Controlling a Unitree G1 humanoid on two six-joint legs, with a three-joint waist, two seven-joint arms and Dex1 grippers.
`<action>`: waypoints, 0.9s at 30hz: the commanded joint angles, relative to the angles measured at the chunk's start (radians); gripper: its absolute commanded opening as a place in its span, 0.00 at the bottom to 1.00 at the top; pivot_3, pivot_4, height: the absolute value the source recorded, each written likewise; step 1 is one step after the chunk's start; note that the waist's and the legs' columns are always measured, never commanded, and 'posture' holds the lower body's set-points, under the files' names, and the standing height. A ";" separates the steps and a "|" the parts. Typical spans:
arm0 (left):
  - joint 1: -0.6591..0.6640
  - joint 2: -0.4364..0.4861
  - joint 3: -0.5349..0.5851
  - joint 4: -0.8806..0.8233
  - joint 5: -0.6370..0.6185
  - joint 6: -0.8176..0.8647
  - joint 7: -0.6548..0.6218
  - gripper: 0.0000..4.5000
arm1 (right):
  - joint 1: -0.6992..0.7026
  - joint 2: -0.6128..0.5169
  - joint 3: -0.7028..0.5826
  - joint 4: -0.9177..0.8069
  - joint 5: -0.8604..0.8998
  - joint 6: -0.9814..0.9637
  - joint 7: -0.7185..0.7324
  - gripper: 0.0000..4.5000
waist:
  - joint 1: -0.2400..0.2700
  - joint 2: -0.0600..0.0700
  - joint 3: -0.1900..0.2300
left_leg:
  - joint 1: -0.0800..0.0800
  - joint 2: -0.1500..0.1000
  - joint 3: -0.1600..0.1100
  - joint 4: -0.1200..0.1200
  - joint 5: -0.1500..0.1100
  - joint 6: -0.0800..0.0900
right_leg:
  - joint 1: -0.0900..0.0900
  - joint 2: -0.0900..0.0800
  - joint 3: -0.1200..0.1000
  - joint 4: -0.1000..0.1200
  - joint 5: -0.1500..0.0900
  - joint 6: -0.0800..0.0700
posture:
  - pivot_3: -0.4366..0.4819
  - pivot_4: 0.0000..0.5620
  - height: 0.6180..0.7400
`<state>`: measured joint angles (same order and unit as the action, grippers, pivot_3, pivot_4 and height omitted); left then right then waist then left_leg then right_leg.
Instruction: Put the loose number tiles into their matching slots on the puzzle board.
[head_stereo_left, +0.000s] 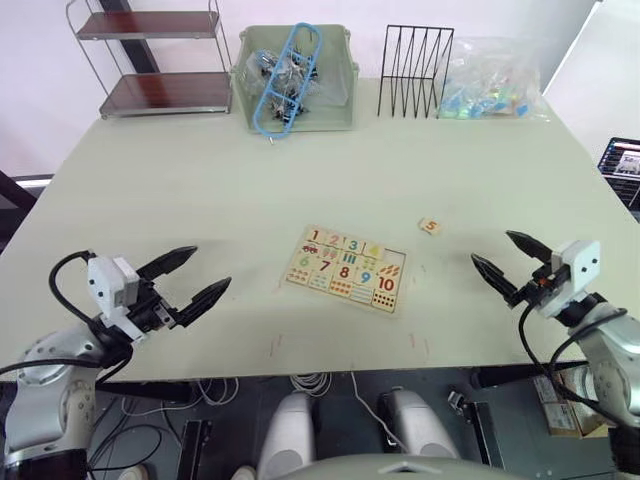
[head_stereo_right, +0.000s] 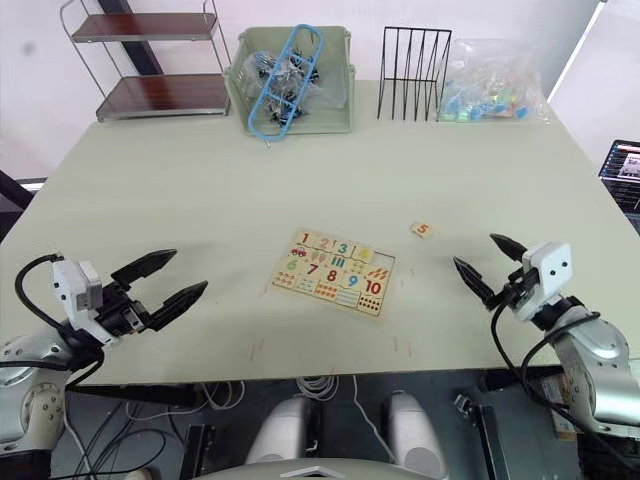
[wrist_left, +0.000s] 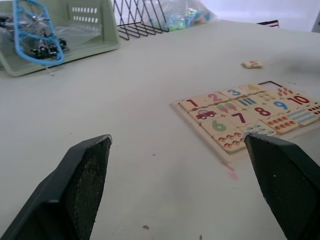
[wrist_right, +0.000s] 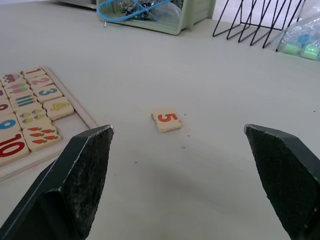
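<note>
Puzzle board (head_stereo_left: 346, 271) lies flat near the middle of the pale worktop (head_stereo_left: 200, 190), turned slightly askew to the front edge. Top row reads 1, 2, 3, 4, and the square at the end of that row, the matching slot (head_stereo_left: 395, 257) for 5, has no tile in it. Bottom numeral row reads 6, 7, 8, 9, 10. Counting-picture squares, among them a red car, sit under the numerals.

One loose tile, the number 5 tile (wrist_right: 166, 121), lies face up on the bare worktop, apart from the board, off its far right corner. Red numeral on light wood. It touches nothing else.

Left gripper (head_stereo_left: 189, 278) hovers over the near left part of the worktop, well apart from the board. Its fingers (wrist_left: 82, 185) are spread wide and hold nothing.

Right gripper (head_stereo_left: 502, 258) hovers over the near right part of the worktop, to the right of the board and nearer than the loose tile. Its fingers (wrist_right: 80, 175) are likewise spread wide, nothing between them; in the right wrist view the 5 tile lies ahead, seen between the two tips.

Along the far edge: a two-tier wire shelf (head_stereo_left: 152, 60), a green bin (head_stereo_left: 296, 80) with a blue hanger-like frame across it, a black wire rack (head_stereo_left: 414, 72), and a clear bag (head_stereo_left: 493, 82) of coloured pieces.
</note>
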<state>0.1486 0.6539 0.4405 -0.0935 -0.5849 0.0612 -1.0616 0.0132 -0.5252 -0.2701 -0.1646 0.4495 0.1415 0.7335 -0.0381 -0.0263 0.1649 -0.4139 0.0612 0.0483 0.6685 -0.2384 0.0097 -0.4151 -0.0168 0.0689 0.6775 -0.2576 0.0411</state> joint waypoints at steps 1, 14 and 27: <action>-0.023 0.014 0.006 -0.003 -0.025 0.002 -0.021 1.00 | -0.043 -0.020 -0.004 0.012 0.009 0.016 0.007 0.97 | 0.000 0.000 0.000 | 0.000 0.000 0.000 0.000 0.000 0.000 | 0.000 0.000 0.000 0.000 0.000 0.000 | 0.48 0.27 1.00; -0.047 0.013 0.009 0.050 -0.043 -0.018 -0.123 1.00 | -0.224 -0.076 0.085 0.201 -0.056 0.062 0.081 0.97 | -0.001 0.000 0.000 | 0.000 0.000 0.000 0.000 0.000 0.000 | 0.000 0.000 0.000 0.000 0.000 0.000 | 0.48 0.27 1.00; -0.114 0.056 -0.039 0.077 -0.057 0.030 -0.232 1.00 | -0.479 -0.108 0.236 0.444 -0.173 0.129 0.160 0.97 | -0.003 0.000 0.000 | -0.001 0.000 0.000 0.000 0.000 0.000 | -0.001 0.000 0.000 0.000 0.000 0.000 | 0.48 0.27 1.00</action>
<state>0.0423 0.6939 0.4009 -0.0043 -0.6226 0.0838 -1.2767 -0.4363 -0.6238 -0.0354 0.2773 0.2831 0.2719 0.8757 -0.0412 -0.0258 0.1653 -0.4145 0.0609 0.0481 0.6679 -0.2384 0.0097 -0.4158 -0.0163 0.0690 0.6774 -0.2573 0.0409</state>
